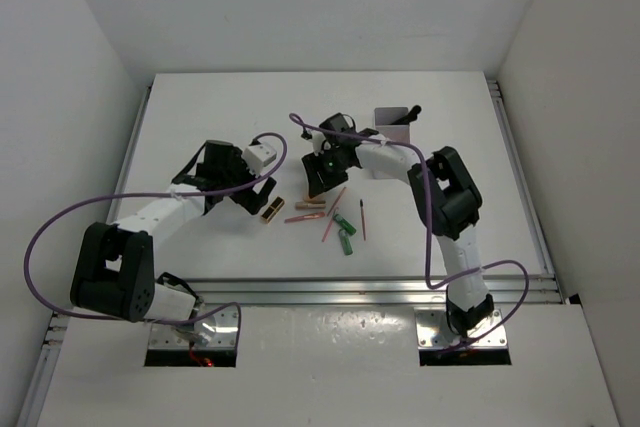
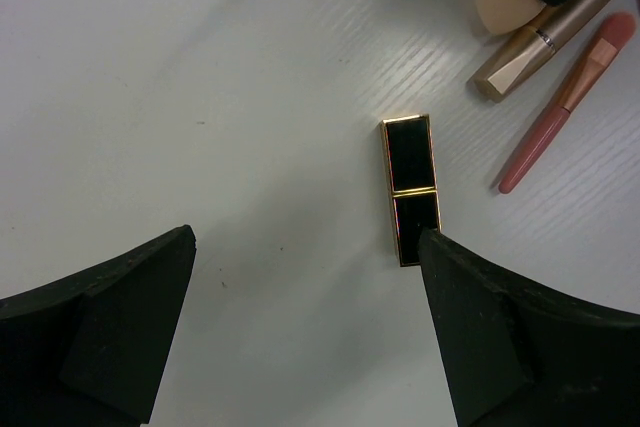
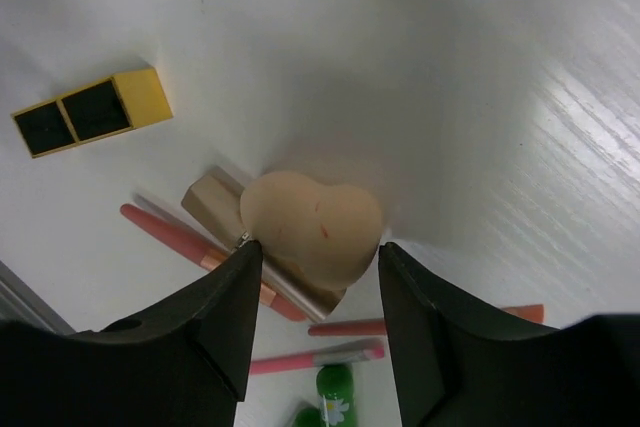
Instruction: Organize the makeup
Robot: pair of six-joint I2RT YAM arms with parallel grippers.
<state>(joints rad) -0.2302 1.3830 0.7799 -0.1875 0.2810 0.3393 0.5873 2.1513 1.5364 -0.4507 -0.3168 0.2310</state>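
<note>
Far left: left gripper (image 2: 305, 242), jaws spread to full width, nothing between them but the bare white table (image 1: 200, 107). Poised above the surface, at the left edge of the cluster of makeup at mid-table.

Close by the tip of one finger (image 2: 500, 337): black-and-gold lipstick (image 2: 410, 190), lying flat, with its long side roughly in line with the gripper's reach.

Next to the right: copper tube (image 2: 540, 47) and pink brush (image 2: 565, 102), flat on the table, side by side and slanting alike.

Over the copper tube's far end: beige sponge (image 3: 310, 217), heart-shaped, with a small red mark on its face.

Lowered over that sponge: right gripper (image 3: 318, 247), jaws partly apart, one fingertip at each flank of the sponge. Firm grip or mere nearness not to be told from either wrist view.

Further right, in the top view: pink pencil (image 1: 333, 213), slanted. Green bottle (image 1: 346, 239) on its side just nearer the arm bases. Red pencil (image 1: 362, 219), thin and dark, a little apart from the rest.

Farthest right, toward the back of the table: rectangular box (image 1: 395, 127), open at the top, with black brush (image 1: 412, 112) leaning out of its right end.
</note>
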